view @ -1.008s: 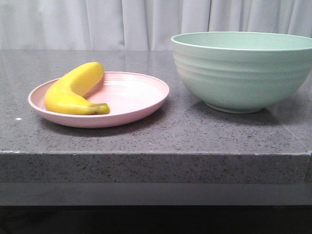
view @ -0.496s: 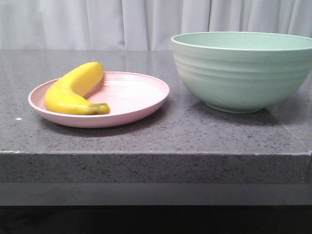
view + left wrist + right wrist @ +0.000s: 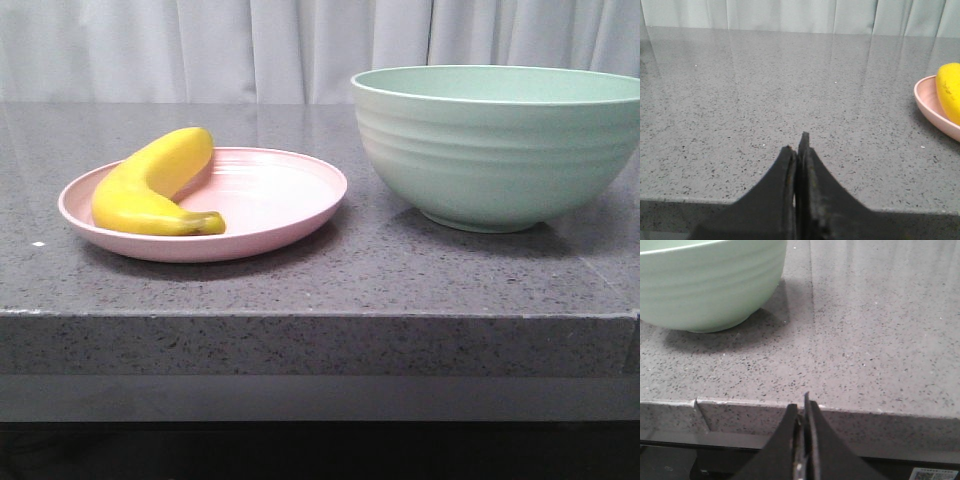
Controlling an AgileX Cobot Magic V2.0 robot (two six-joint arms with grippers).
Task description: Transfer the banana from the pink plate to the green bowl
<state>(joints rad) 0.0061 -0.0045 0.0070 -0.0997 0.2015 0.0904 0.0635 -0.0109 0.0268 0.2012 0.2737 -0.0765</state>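
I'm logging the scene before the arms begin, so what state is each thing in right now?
banana: lying on its side on the pink plate, ungripped.
pink plate: upright on the counter, holding only the banana.
green bowl: upright, apart from the plate; inside hidden.
left gripper: fingers shut, holding nothing.
right gripper: fingers shut, holding nothing, at the counter edge.

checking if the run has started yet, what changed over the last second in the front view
Nothing visibly changed. The banana lies in the same spot on the pink plate, and the green bowl stands where it was. No arm has entered the front view.
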